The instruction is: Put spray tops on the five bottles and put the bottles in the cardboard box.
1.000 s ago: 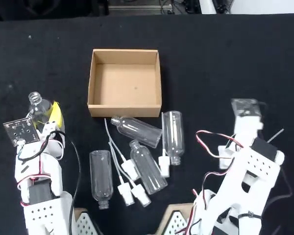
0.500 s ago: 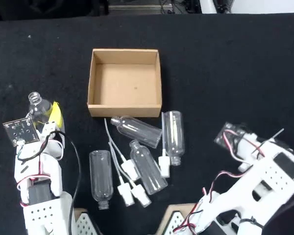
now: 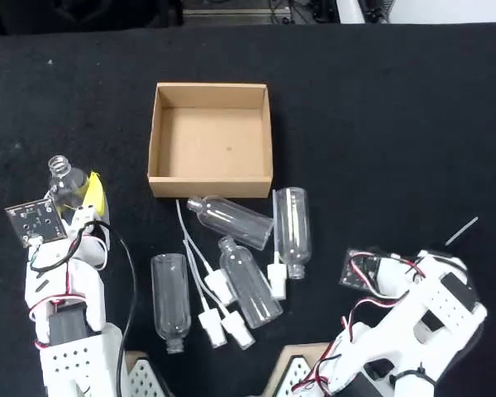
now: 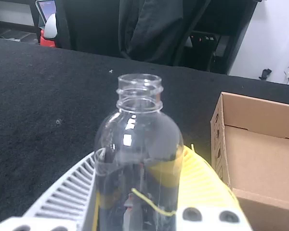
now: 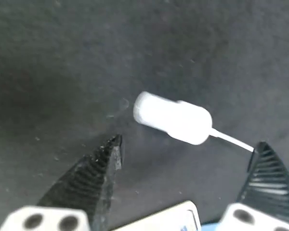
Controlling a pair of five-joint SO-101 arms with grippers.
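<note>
While left fingers (image 4: pixel 207 185) grip one bottle (image 4: pixel 138 144), four bottles (image 3: pixel 231 220) lie near the box (image 3: pixel 210 187).

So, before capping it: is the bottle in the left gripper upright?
Upright: the bottle sits neck-up, uncapped, in the left gripper.

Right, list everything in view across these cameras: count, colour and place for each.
brown cardboard box: 1, brown, open and empty, mid-table.
clear plastic bottles lying down: 4, clear, no tops, clustered on the arms' side of the box.
upright clear plastic bottle: 1, clear, no top, held off to the box's left.
white spray tops with thin tubes: 4, white, among the lying bottles.
lone white spray top: 1, white, on the table at the right.
black table: 1, black, under everything.
left gripper: 1, white and yellow, shut on the upright bottle.
right gripper: 1, white and black, open above the lone top.
</note>
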